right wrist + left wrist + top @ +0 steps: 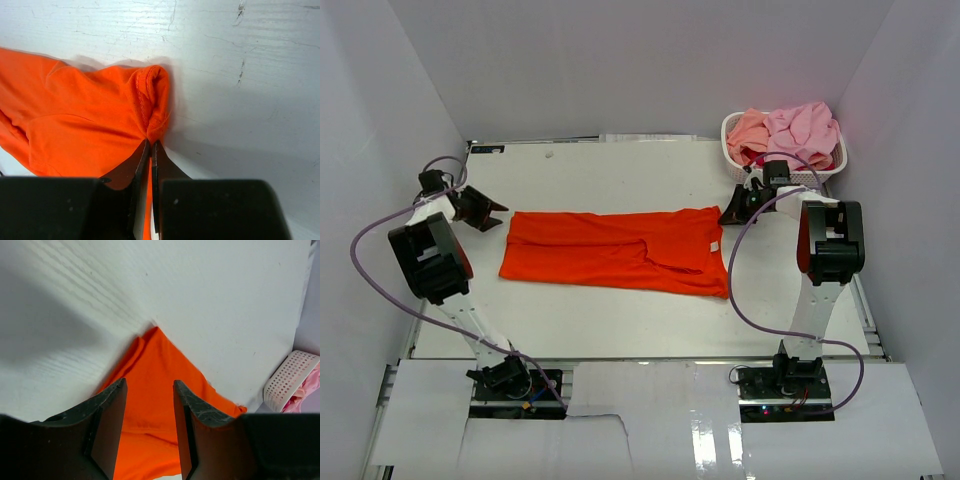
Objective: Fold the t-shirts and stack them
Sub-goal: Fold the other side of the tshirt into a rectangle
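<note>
A bright orange-red t-shirt lies on the white table, folded lengthwise into a long strip. My left gripper is open just off the shirt's far-left corner; in the left wrist view the orange cloth shows between and beyond the spread fingers. My right gripper is shut on the shirt's far-right corner; in the right wrist view the closed jaws pinch the bunched hem. Pink and salmon-peach shirts are heaped in a basket.
A white perforated basket stands at the table's far right corner, just behind my right gripper, and shows in the left wrist view. White walls enclose the table on three sides. Purple cables loop beside both arms.
</note>
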Motion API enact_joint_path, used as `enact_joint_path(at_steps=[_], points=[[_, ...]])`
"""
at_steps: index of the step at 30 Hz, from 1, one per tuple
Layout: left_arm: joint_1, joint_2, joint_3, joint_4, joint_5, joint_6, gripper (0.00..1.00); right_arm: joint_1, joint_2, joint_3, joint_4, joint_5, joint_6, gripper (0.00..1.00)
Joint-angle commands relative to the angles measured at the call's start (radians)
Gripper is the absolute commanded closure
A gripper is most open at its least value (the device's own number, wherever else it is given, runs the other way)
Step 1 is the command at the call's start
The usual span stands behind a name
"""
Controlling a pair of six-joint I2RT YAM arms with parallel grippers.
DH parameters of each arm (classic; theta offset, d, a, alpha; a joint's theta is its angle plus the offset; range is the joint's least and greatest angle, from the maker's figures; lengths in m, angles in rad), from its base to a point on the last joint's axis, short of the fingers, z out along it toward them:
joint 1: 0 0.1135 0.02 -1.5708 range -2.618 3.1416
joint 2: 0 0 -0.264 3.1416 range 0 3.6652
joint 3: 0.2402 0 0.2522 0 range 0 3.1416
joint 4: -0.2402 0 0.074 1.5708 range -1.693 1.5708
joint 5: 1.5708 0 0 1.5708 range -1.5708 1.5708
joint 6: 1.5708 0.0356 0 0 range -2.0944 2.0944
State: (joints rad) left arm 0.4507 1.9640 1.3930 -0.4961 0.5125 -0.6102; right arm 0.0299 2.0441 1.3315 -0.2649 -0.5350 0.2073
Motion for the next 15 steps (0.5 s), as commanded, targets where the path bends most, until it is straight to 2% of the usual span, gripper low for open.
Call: enact_joint_path(at_steps=[1,9,15], points=[[0.008,0.051,0.064,-0.032,0.024,-0.016,0.47,-0.01,-0.025,-0.003,0.012,0.02,0.003,0.92],[-0.004,0.217,0.227,-0.073,0.021,0.009,0.48,-0.008,-0.028,-0.006,0.018,0.009,0.0,0.92],[-0.038,0.234,0.247,-0.079,-0.034,0.027,0.49,-0.01,-0.029,-0.008,0.024,0.0,0.0,0.92]])
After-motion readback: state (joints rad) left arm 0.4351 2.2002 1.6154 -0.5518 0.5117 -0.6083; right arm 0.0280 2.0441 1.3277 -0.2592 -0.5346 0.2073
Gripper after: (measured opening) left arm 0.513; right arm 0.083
